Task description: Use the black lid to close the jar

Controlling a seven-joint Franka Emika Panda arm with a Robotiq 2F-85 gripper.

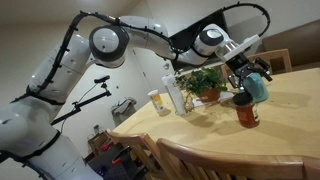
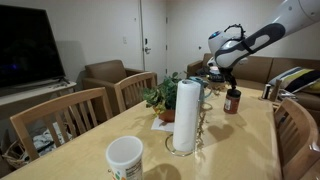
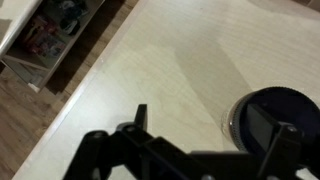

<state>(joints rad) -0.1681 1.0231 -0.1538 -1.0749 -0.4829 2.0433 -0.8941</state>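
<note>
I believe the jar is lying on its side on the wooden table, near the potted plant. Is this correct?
Not quite. The jar is standing upright, not lying on its side; both exterior views show this. The rest holds: it is on the wooden table, near the potted plant.

No writing, brand, number or sign can be read in any of the views. The jar (image 1: 247,113) has a label band, but in both exterior views it is too small and blurred to make out a single letter. In the wrist view only its dark top shows. In an exterior view the white cup (image 2: 125,158), standing well apart from the jar, has faint marks low on its side. They are also too blurred to read.
</note>
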